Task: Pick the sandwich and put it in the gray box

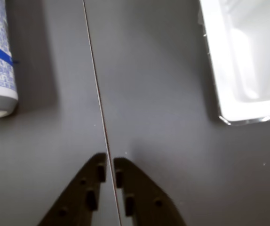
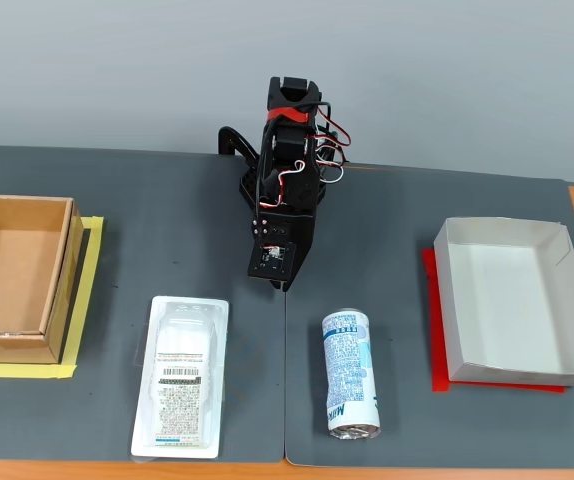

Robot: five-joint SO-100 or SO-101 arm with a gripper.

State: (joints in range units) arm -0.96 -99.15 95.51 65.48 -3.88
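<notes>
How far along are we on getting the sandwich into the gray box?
Nothing is done yet. The sandwich lies untouched on the mat, left of the can in the fixed view. The gripper hangs shut and empty over bare mat. The gray box is empty. Reach, grasp, carry and drop all remain.

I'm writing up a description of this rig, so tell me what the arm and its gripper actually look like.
The arm is black plastic, blocky in build, with a red band near the top and loose red, white and dark wires running down its front. A small pale spot shows near its lower end. In the wrist view the gripper has two dark, matte, wedge-shaped fingers with small raised studs on their faces.
</notes>
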